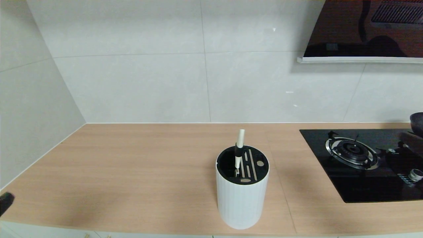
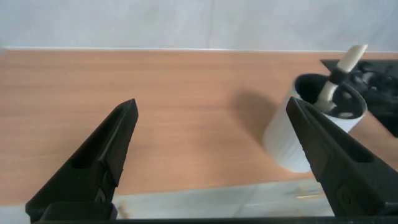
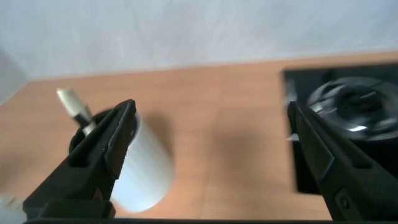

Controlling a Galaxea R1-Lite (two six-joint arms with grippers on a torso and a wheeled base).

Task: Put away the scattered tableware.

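A white ribbed utensil holder (image 1: 242,195) with a black slotted top stands on the wooden counter near its front edge. One utensil with a cream and black handle (image 1: 239,148) stands upright in it. The holder (image 2: 314,124) lies off to one side of my open left gripper (image 2: 211,118), whose fingers hold nothing above the counter's front edge. My right gripper (image 3: 210,121) is open too, pointing level toward the counter between the holder (image 3: 134,168) and the stove, with nothing between its fingers. A dark bit of the left arm (image 1: 5,202) shows at the head view's left edge.
A black glass gas stove (image 1: 366,162) with a burner (image 1: 352,152) fills the counter's right side, with a dark pot (image 1: 417,123) at its far edge. A range hood (image 1: 366,31) hangs above. Tiled walls close the back and left. Bare wood (image 1: 138,165) stretches left of the holder.
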